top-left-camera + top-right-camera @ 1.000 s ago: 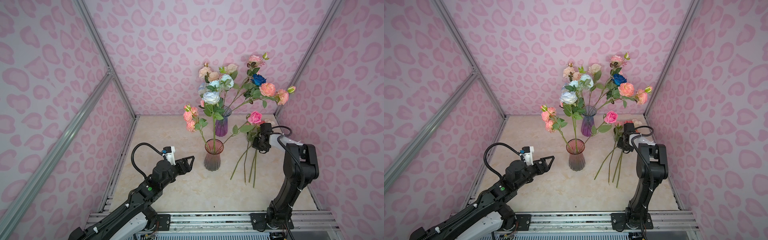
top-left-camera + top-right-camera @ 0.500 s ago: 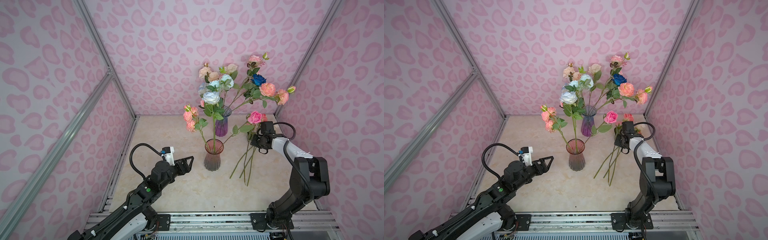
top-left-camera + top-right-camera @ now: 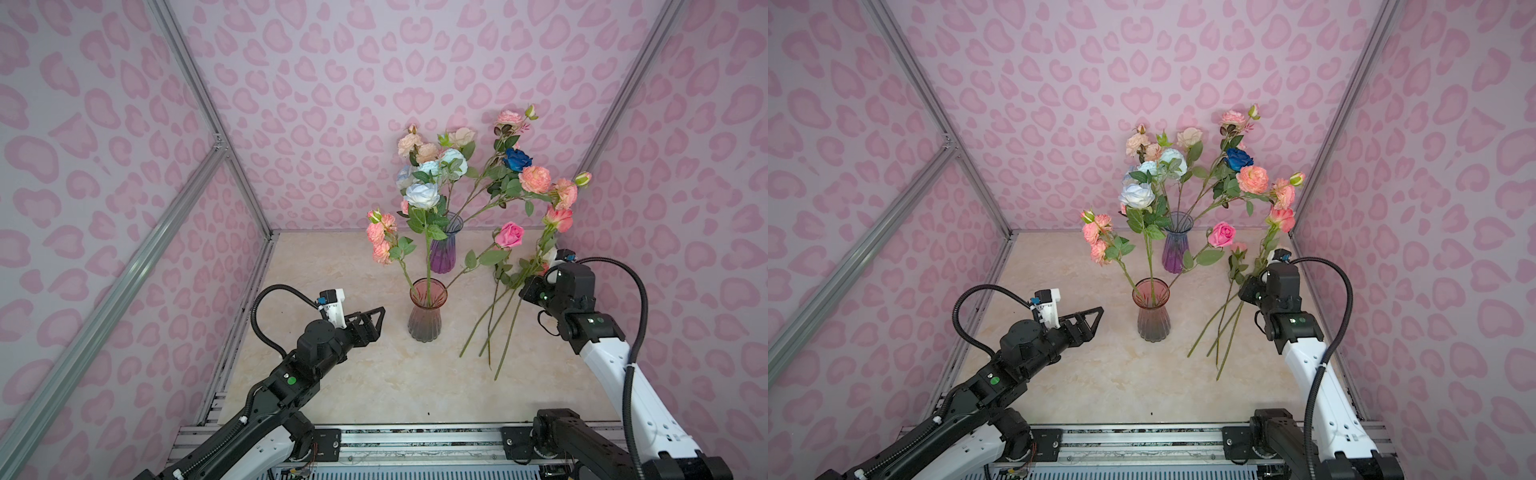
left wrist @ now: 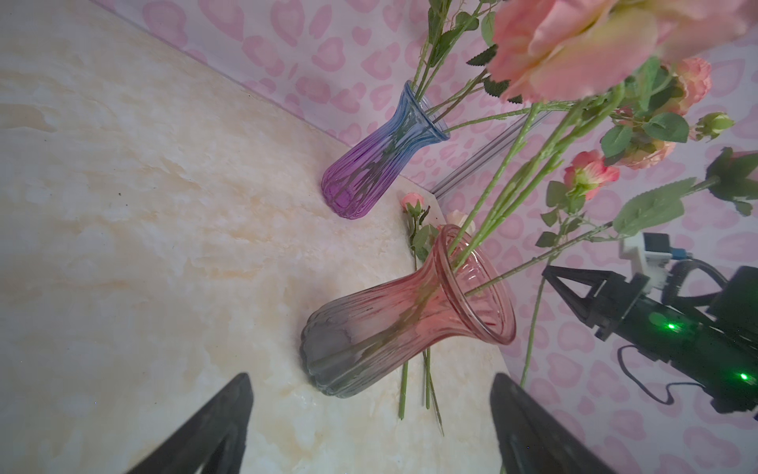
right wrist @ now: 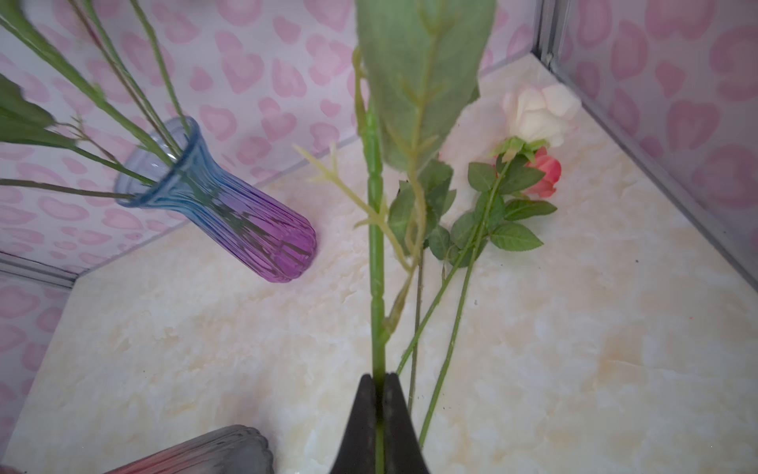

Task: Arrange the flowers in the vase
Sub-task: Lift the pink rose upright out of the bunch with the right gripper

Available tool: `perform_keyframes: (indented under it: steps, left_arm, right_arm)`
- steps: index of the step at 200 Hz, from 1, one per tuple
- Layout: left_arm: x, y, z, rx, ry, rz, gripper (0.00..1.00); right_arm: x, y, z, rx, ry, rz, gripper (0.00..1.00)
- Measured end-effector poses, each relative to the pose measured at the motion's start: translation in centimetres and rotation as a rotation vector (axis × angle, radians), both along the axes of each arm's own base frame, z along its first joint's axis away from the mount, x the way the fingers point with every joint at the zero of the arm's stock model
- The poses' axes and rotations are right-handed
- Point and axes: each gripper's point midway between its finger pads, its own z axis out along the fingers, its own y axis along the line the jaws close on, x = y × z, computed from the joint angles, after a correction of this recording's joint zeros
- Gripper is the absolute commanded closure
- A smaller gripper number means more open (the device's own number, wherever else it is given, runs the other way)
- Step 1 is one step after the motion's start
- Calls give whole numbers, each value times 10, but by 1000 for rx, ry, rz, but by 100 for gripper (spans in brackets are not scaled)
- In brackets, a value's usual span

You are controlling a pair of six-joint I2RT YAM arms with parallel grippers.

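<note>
In both top views, the right gripper (image 3: 527, 287) is closed on the stem of a peach-pink flower (image 3: 559, 219), gripped far above its cut end, right of the pink vase (image 3: 428, 309). The left gripper (image 3: 377, 316) is held wide and empty at the vase's left.

In the left wrist view, the vase mouth is crossed by several stems, so the free gap should be aimed for.

In the right wrist view, the jaws are seen tight on the green stem. The cut end should be raised clear of the rim, then lowered upright, with the loose roses (image 5: 533, 113) on the table left undisturbed.
</note>
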Motion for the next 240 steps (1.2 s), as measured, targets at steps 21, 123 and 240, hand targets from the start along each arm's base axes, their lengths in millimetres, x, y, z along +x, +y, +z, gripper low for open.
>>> perform_keyframes:
  steps: [21, 123, 240]
  left_arm:
    - [1, 1, 6, 1, -11, 8, 8]
    - [-1, 9, 10, 27, -18, 30, 9]
    - [-2, 21, 22, 38, -55, 78, 8]
  right_arm:
    - [-21, 18, 44, -1, -154, 61, 100]
    - [-77, 14, 148, -6, -512, 24, 100]
    - [-83, 130, 259, 153, -797, 446, 100]
